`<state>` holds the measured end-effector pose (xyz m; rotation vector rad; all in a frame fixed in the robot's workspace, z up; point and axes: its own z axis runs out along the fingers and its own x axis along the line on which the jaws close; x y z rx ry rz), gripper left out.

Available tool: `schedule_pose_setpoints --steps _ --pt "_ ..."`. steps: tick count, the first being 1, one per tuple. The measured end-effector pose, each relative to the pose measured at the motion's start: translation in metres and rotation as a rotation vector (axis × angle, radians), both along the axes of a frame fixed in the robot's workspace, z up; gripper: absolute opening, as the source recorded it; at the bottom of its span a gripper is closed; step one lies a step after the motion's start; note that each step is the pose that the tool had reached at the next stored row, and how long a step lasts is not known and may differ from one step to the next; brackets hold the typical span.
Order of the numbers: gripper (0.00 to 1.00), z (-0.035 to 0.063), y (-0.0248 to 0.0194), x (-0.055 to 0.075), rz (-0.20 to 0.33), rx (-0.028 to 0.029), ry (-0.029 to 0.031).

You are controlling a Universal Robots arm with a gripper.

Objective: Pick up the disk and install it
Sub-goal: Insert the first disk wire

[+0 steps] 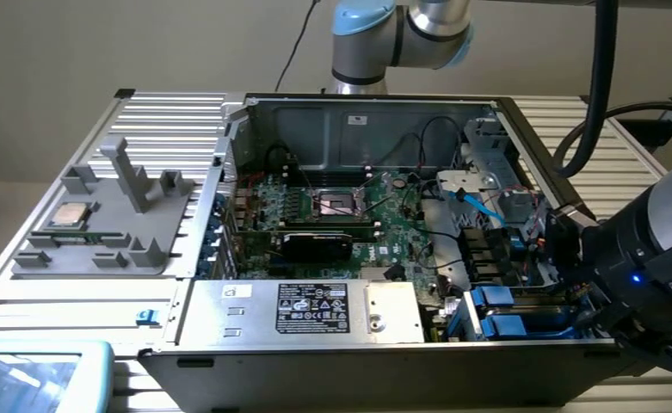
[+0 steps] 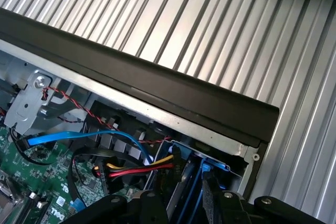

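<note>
Found gripper (image 2: 181, 203) low over the drive bay corner of the open computer case (image 1: 365, 105), at the exterior view's right. Located disk (image 2: 197, 179) standing on edge in that bay, blue carrier showing, just beside red and yellow cables (image 2: 142, 169). Cannot tell whether clamped or released

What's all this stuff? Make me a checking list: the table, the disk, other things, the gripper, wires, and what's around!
Surface: ribbed metal table, open computer case on it.
Job's things: blue disk carriers in the case, at the exterior view's right; which is the job's disk, can't tell.
Clutter: grey tray with a CPU chip; small blue clip.
Grippers: gripper close to those carriers.
Cables: blue cable, red and yellow wires in the case; black hose by the arm.
Surroundings: plain wall; light-blue device at the table's near edge.
</note>
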<state>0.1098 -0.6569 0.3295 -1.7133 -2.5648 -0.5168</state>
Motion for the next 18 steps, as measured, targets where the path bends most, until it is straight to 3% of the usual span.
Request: schedule_pose_setpoints --steps 4,7,18 --pt "0.38 -0.0001 0.0000 0.0000 0.000 0.0000 0.0000" --pt "0.24 -0.0001 0.0000 0.0000 0.000 0.0000 0.0000" --pt "0.22 -0.0001 0.0000 0.0000 0.000 0.0000 0.0000"
